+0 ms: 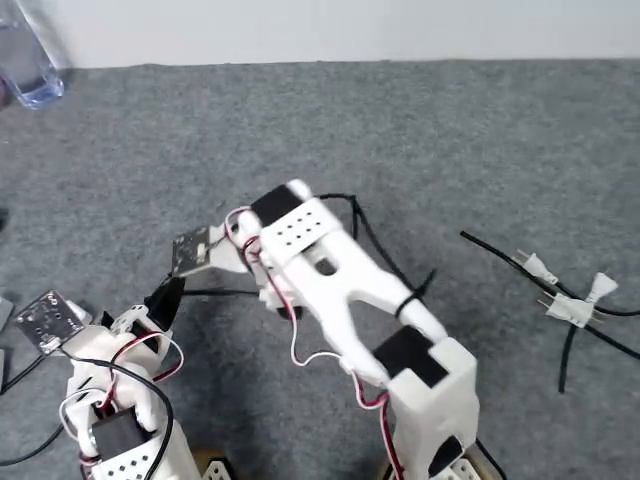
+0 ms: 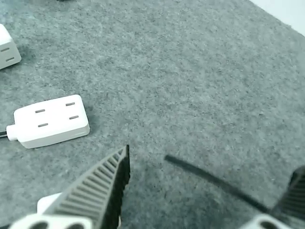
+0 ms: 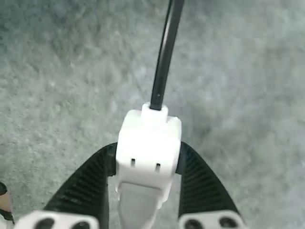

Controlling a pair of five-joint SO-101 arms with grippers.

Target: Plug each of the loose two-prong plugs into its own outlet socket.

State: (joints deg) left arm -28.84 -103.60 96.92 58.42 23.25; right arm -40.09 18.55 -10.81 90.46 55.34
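Grey felt table (image 1: 420,130) bearing outlet socket (image 2: 50,120), loose plugs (image 1: 568,311)

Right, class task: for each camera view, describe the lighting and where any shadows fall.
High view: flat, even light on the carpet, no hard shadows. Left wrist view: a soft, narrow shadow hugs the outlet block. Right wrist view: the socket block in the right gripper is brightly lit, with dim shadow beside it.

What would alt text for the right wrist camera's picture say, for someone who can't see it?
A white outlet socket with two slots sits clamped between the black fingers of the right gripper. Its black cord runs away from it over grey carpet.
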